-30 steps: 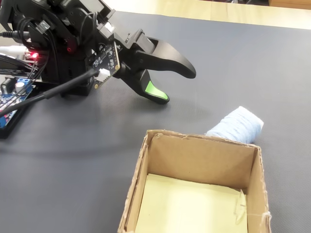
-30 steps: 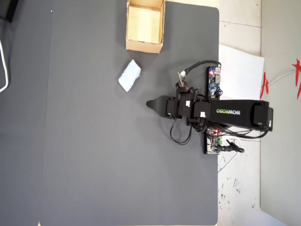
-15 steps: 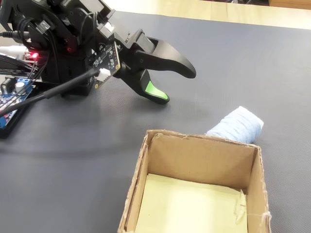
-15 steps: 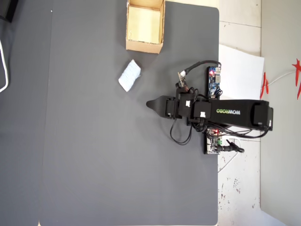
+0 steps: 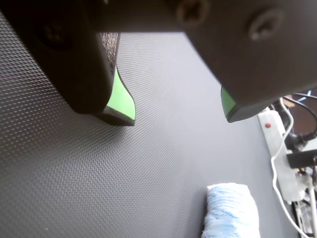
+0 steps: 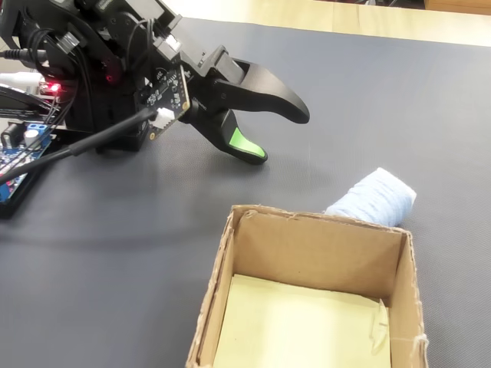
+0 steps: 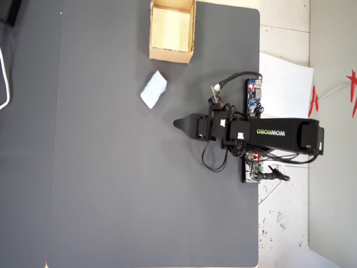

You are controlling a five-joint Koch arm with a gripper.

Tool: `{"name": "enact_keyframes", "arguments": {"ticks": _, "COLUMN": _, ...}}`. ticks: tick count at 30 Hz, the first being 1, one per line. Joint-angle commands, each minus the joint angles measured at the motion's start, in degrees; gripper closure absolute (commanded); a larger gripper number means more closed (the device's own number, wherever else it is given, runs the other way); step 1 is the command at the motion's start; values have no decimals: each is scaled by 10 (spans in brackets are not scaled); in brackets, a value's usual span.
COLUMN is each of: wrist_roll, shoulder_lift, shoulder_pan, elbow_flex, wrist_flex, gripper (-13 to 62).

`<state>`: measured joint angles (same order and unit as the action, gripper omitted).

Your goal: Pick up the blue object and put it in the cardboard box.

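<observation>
The blue object (image 6: 376, 198) is a pale blue roll of yarn lying on the dark mat just behind the far wall of the cardboard box (image 6: 307, 257). From overhead, the blue object (image 7: 153, 89) lies below the cardboard box (image 7: 171, 54) and up-left of my gripper (image 7: 178, 123). My gripper (image 6: 278, 136) hovers low over the mat, open, its green-padded jaws spread with nothing between them. In the wrist view the gripper (image 5: 178, 116) frames bare mat, and the blue object (image 5: 232, 210) sits well ahead at the bottom edge, apart from both jaws.
The arm's base, cables and a circuit board (image 7: 254, 97) sit at the mat's right edge in the overhead view, beside a white paper sheet (image 7: 287, 84). A white power strip (image 5: 280, 148) lies past the mat. The box's inside is pale yellow.
</observation>
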<state>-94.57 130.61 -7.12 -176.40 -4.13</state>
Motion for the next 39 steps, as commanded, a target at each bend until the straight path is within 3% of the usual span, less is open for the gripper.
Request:
{"name": "enact_keyframes", "arguments": {"ticks": 1, "wrist_roll": 35, "shoulder_lift": 50, "shoulder_pan": 9, "elbow_flex": -20, "wrist_flex": 42, "gripper": 149}}
{"name": "enact_keyframes", "arguments": {"ticks": 11, "wrist_roll": 121, "shoulder_lift": 47, "shoulder_pan": 5, "elbow_flex": 47, "wrist_flex": 51, "gripper": 151}}
{"name": "enact_keyframes", "arguments": {"ticks": 18, "wrist_roll": 136, "shoulder_lift": 25, "shoulder_pan": 4, "elbow_flex": 154, "wrist_flex": 174, "gripper": 156}}
{"name": "enact_keyframes", "arguments": {"ticks": 39, "wrist_roll": 156, "shoulder_lift": -222, "shoulder_pan": -65, "elbow_flex": 457, "wrist_flex": 265, "gripper": 163}}
